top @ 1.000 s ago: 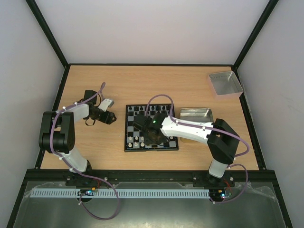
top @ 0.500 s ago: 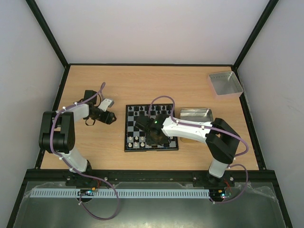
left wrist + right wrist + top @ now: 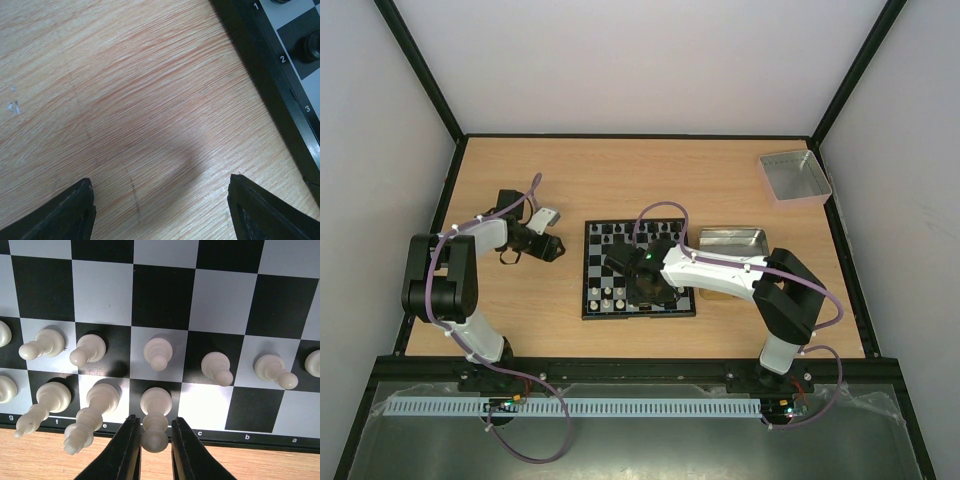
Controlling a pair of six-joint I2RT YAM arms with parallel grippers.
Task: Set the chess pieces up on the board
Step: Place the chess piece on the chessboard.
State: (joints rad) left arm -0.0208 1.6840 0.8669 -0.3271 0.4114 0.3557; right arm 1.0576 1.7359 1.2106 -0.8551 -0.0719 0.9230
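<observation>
The board (image 3: 638, 314) lies mid-table, with black chess pieces (image 3: 620, 230) along its far rows and white ones (image 3: 608, 297) near its front. In the right wrist view a row of white pawns (image 3: 158, 352) stands behind taller white pieces (image 3: 52, 397). My right gripper (image 3: 155, 418) straddles one tall white piece (image 3: 155, 402) that stands upright on a black front-row square; its jaws are narrowly open, with a thin gap at the right finger. My left gripper (image 3: 161, 181) hovers wide open over bare wood left of the board's rim (image 3: 260, 55), holding nothing.
A shallow metal tin (image 3: 732, 240) lies against the board's right side, partly under my right arm. A grey metal tray (image 3: 795, 177) stands at the back right corner. A black piece (image 3: 307, 47) sits near the board's left edge.
The right jaws have eased slightly apart around the tall white piece, which stays on its square. The left arm has not moved.
</observation>
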